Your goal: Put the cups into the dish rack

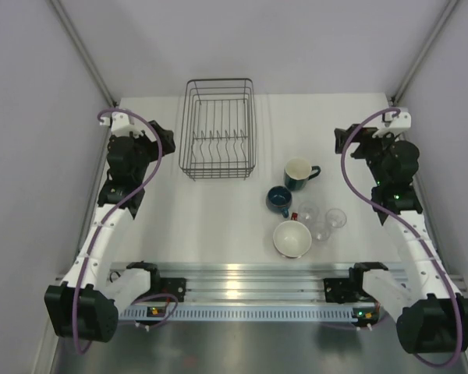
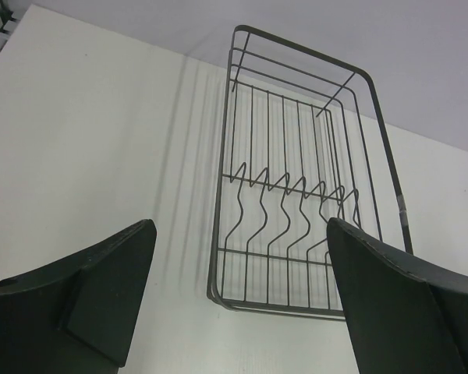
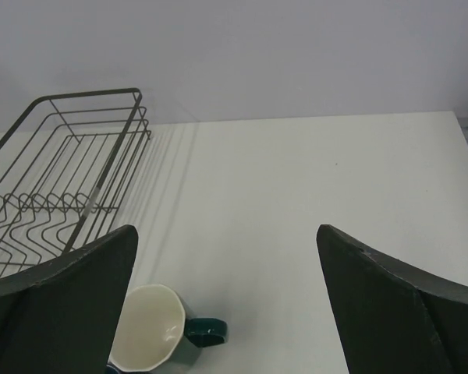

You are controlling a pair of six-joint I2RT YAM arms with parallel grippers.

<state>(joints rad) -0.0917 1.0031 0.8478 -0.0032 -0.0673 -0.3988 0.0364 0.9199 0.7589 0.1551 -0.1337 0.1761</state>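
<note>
Both pincers gape empty; every cup stands on the table, outside the rack.
From above, the dish rack (image 1: 218, 128) sits at the far middle of the white table (image 1: 210, 226). To its right and nearer stand the teal mug (image 1: 299, 174), the small dark-blue cup (image 1: 279, 200), the big white-inside cup (image 1: 292, 239) and the three clear glasses (image 1: 321, 219), close together. The left gripper (image 1: 161, 137) hangs just left of the rack and the right gripper (image 1: 342, 140) is right of the teal mug. The left wrist view shows its dark fingers (image 2: 109, 288) spread wide with nothing between them, and the rack lies ahead. In the right wrist view the fingers (image 3: 390, 304) are equally wide apart and hold nothing. The teal mug is low beside the left one, and the rack is at far left.
</note>
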